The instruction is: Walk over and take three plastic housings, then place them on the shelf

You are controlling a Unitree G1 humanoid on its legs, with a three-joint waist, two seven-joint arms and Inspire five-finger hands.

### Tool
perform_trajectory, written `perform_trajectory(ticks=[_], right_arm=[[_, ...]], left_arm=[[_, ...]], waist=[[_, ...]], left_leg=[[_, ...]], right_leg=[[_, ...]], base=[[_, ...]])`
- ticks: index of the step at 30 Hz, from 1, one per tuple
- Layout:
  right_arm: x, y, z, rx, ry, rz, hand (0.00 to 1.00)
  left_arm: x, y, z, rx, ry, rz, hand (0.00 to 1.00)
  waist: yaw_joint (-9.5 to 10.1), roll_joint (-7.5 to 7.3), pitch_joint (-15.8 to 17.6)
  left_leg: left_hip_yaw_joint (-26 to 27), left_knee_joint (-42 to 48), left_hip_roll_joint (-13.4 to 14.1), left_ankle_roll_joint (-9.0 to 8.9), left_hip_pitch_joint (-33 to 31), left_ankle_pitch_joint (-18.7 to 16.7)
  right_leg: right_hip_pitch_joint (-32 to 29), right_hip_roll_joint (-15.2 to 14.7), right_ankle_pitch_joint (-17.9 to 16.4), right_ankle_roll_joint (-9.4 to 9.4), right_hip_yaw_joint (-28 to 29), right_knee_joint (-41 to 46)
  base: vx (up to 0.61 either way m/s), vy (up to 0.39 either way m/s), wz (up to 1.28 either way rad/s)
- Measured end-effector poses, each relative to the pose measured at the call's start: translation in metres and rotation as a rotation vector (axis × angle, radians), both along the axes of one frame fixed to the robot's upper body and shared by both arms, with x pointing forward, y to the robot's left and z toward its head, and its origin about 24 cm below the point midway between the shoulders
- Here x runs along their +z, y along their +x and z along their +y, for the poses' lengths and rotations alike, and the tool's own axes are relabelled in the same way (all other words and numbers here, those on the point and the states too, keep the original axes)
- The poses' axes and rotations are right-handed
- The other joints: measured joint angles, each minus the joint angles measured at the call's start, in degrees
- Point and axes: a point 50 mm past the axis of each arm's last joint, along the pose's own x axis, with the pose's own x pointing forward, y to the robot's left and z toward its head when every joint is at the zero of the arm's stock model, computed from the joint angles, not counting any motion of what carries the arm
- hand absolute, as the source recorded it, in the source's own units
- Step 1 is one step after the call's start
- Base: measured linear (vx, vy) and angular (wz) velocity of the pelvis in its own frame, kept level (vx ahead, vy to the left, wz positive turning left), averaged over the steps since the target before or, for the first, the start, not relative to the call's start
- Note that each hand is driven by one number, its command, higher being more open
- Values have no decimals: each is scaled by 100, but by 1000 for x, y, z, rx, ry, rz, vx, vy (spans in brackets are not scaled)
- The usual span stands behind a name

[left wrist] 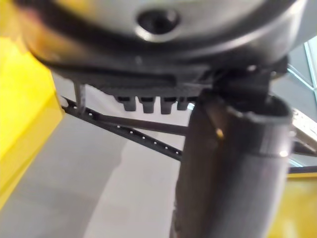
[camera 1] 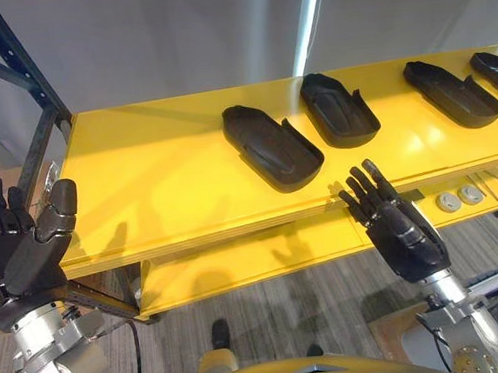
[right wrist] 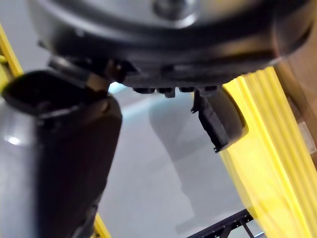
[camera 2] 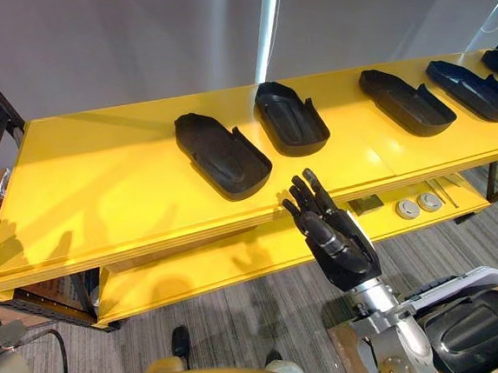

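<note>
Right robot hand splayed at shelf front edge.

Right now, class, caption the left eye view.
Left robot hand and right robot hand, open, before yellow shelf bearing plastic housings.

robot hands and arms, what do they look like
The left hand and right hand are glossy black, with segmented fingers and a thick thumb. Each sits on a silver-grey metal arm, the left arm and right arm, with round bolted joints.
</note>
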Motion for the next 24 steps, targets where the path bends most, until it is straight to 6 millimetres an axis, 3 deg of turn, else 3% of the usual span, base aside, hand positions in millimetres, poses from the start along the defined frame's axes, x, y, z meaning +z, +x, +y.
perform_trajectory(ticks=[8, 14, 24], right_arm=[[-2, 0, 3, 40, 2, -5, 100], [-10, 17, 17, 92, 28, 12, 100], [-11, 33, 20, 59, 24, 34, 100]], left_arm=[[-8, 3, -1, -9, -22, 30, 100], [-8, 7, -4, -35, -23, 39, 100], [-17, 8, -1, 1, -58, 76, 100]], waist=[[2, -2, -3], [28, -12, -5], [96, -15, -5]], left_leg=[[-1, 0, 1, 1, 0, -1], [-14, 0, -1, 1, -9, 0], [-142, -1, -13, -1, -13, 1]], right_leg=[[-5, 0, -3, 0, -1, 3], [0, 1, -2, 0, -14, 3], [78, 2, -49, -15, -150, 5]], base=[[0, 0, 0], [0, 0, 0], [2, -2, 6]])
